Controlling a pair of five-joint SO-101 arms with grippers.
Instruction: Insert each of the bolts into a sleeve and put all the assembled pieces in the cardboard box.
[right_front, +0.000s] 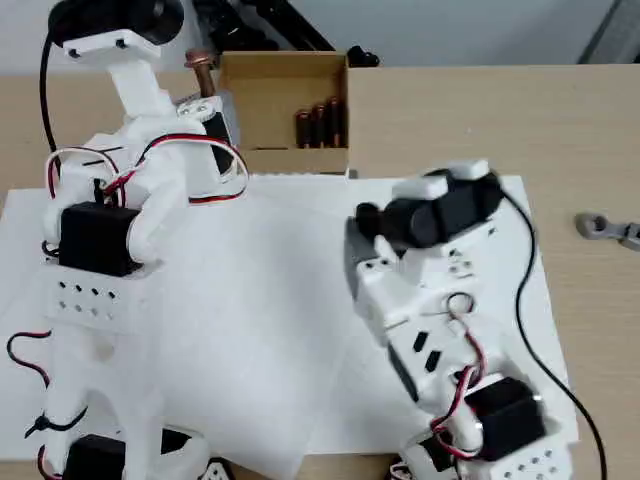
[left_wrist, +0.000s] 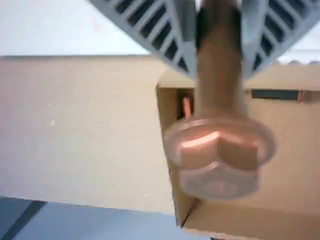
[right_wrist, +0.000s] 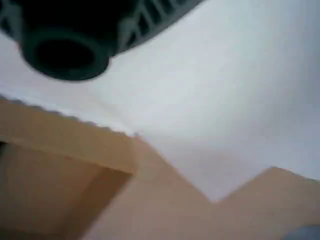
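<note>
My left gripper (right_front: 212, 100) hangs at the left wall of the cardboard box (right_front: 283, 70), shut on a copper bolt (right_front: 203, 66). In the left wrist view its grey fingers (left_wrist: 172, 35) clamp the shank of the bolt (left_wrist: 219, 150), whose hex flange head points at the camera over the box wall (left_wrist: 167, 125). Several dark assembled pieces (right_front: 321, 124) stand in the box's right corner. My right gripper (right_front: 353, 255) is over the white sheet below the box, shut on a black sleeve (right_wrist: 65, 56) whose bore is open toward the camera. The box (right_wrist: 65, 145) lies beyond it.
A white paper sheet (right_front: 270, 330) covers the table's working area. A metal wrench-like tool (right_front: 603, 228) lies on the bare wood at the far right. The two arm bases stand along the front edge.
</note>
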